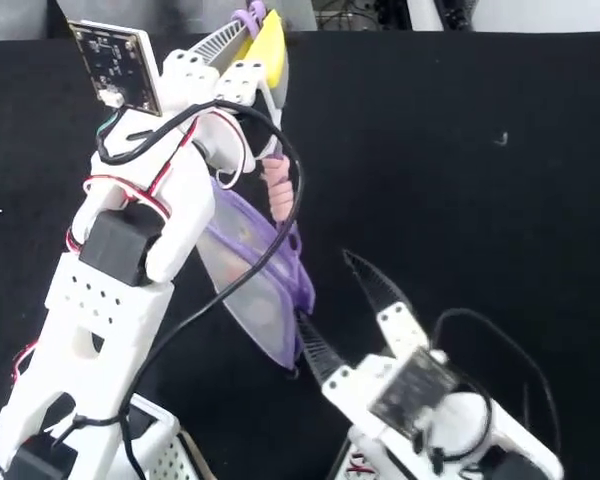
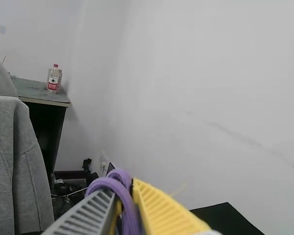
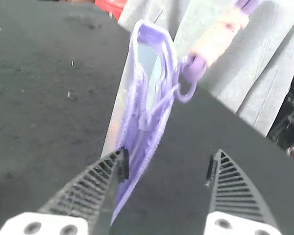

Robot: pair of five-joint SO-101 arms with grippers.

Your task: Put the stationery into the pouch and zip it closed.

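Up at eleven o'clock the left gripper point(image 1: 246, 35) has its jaws clamped on a purple strap point(image 1: 248, 14). The translucent purple pouch point(image 1: 260, 290) hangs from it toward the middle of the black worktop point(image 1: 480, 180). At five o'clock the right gripper point(image 1: 325, 295) holds its jaws wide apart, one at the pouch's lower edge.

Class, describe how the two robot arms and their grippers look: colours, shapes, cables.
Both arms are white plastic, each with a dark circuit board at the wrist. The left arm has a black motor and red, black and white cables. The left gripper has one grey and one yellow ribbed finger. The right gripper has black, ribbed, pointed fingers.
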